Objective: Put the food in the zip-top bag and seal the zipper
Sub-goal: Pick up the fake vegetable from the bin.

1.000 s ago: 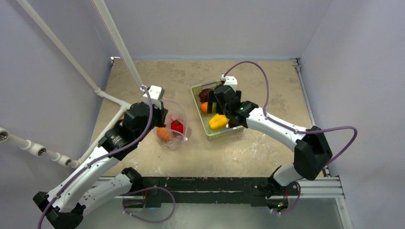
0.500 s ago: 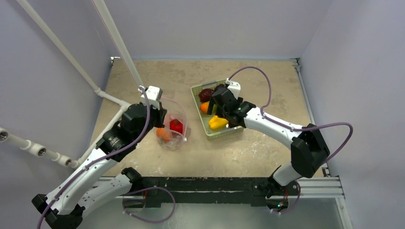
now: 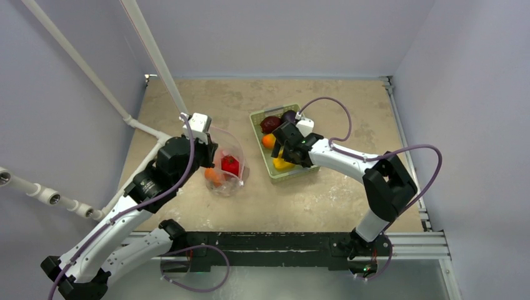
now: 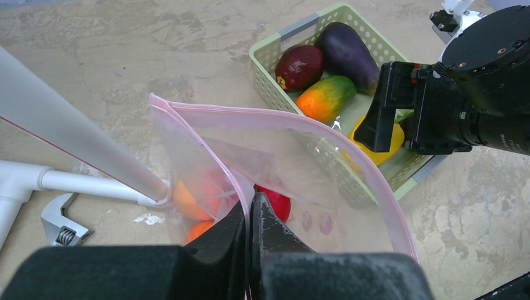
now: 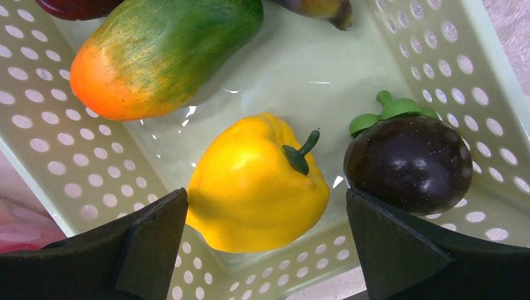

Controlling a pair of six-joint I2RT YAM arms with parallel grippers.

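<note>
The clear zip-top bag stands open left of the basket, its pink zipper curving round the mouth. A red tomato and orange food lie inside it. My left gripper is shut on the bag's near rim. My right gripper is open down inside the pale green basket, its fingers either side of the yellow pepper without touching it. A dark mangosteen sits right beside the right finger. An orange-green fruit, a purple eggplant and a dark red fruit lie further in.
A white pipe frame slants across the left, close to the bag and my left arm. A metal wrench lies on the table by the pipe. The basket stands mid-table with walls enclosing the table on three sides.
My right gripper has dropped lower and a little left into the basket, now straddling the yellow pepper. The left gripper keeps its hold on the bag, almost unmoved.
</note>
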